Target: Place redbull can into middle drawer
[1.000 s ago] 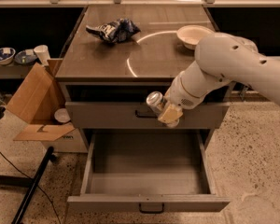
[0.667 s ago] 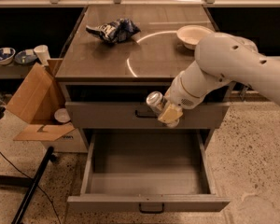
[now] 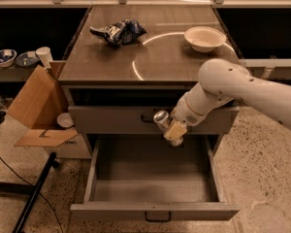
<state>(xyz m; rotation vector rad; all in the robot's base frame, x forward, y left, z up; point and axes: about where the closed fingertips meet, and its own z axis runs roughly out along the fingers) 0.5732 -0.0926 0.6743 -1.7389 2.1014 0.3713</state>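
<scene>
The gripper [image 3: 173, 130] hangs before the closed upper drawer front [image 3: 111, 120], its fingers clamped on the can [image 3: 161, 118], which tilts with its top toward 10 o'clock. The open drawer [image 3: 153, 176] lies at its 6 o'clock. On the surface [image 3: 174, 57] a chip bag [image 3: 119, 31] lies at 11 o'clock and a bowl [image 3: 204, 37] at 1.

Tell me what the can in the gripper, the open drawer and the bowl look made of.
The redbull can, held in the gripper above the middle drawer: likely aluminium, its top glints. That drawer: probably painted metal, flat matte grey tray. The bowl on the countertop: pale, dull; paper or plastic, cannot tell.
</scene>
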